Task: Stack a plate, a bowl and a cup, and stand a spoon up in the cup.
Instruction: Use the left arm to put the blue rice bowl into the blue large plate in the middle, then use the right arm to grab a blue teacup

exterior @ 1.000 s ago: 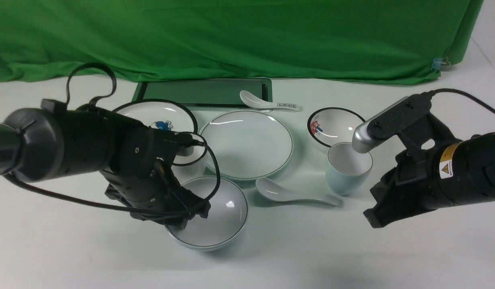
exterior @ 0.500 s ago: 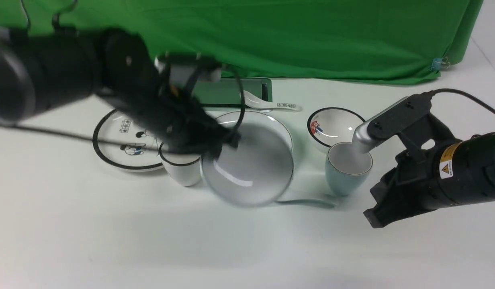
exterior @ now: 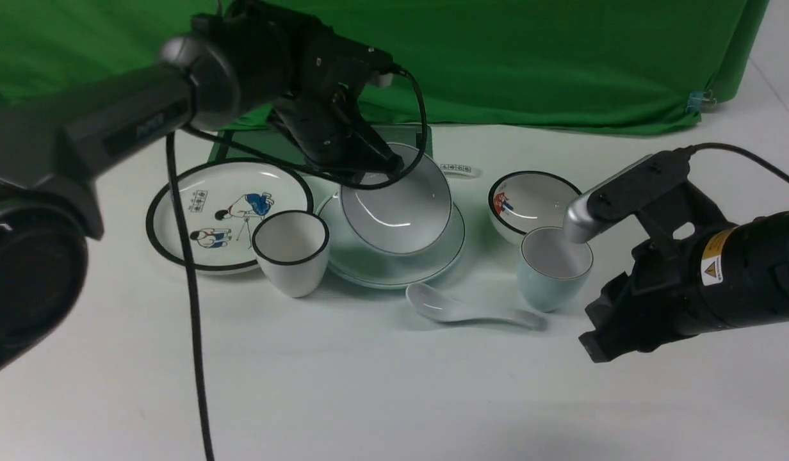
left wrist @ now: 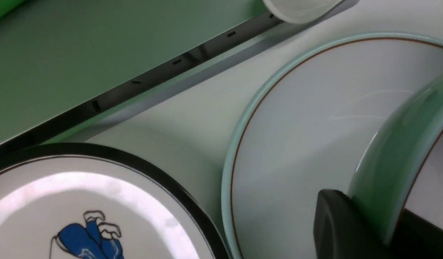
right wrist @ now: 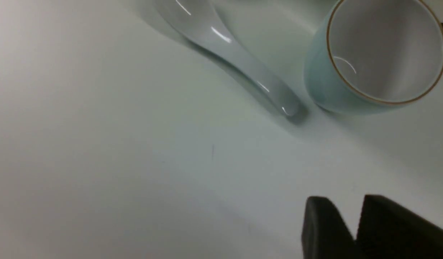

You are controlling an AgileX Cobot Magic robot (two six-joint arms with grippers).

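Swung up from the table's near side, the left gripper (exterior: 376, 165) now holds the plain pale blue-white ceramic bowl (exterior: 401, 205) tilted over the matching round pale plate (exterior: 394, 272), gripped at its far rim. Also in the front view, the handleless pale blue cup (exterior: 553, 272) stands upright right of the plate. The plain white ceramic soup spoon (exterior: 462, 310) lies on the white table (exterior: 369, 384) just left of the cup.

Left wrist view: a black finger (left wrist: 336, 223) presses the bowl's rim above the plate.

Right wrist view: the right gripper (right wrist: 347, 201), slightly parted and empty, hovers near the cup and the spoon's handle.
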